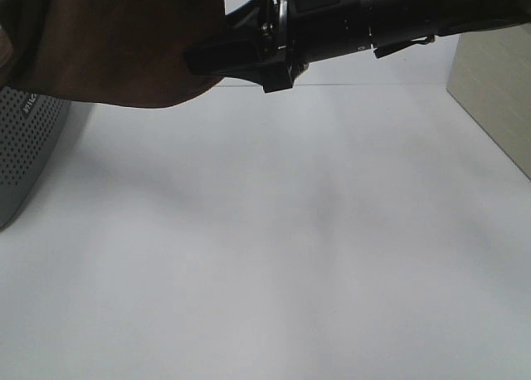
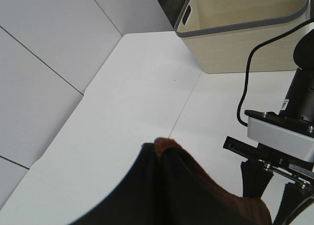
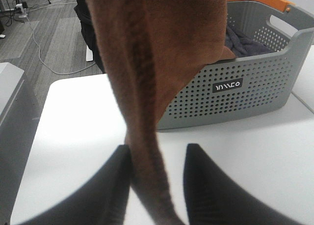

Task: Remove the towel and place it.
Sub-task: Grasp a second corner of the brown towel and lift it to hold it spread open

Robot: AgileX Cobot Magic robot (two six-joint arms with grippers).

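**Towel raised beside the basket; left hand gripping, right hand astride it.**

I read the left hand as closed on a top fold of the towel, with brown pile showing between its black fingers. The towel hangs over the bench, just beside the grey basket; I cannot tell whether it touches the rim. The right hand reaches across from the right with its jaws apart and the hanging towel between them. The cloth lies against one finger, and bare bench shows between it and the other. A beige bin stands well apart.
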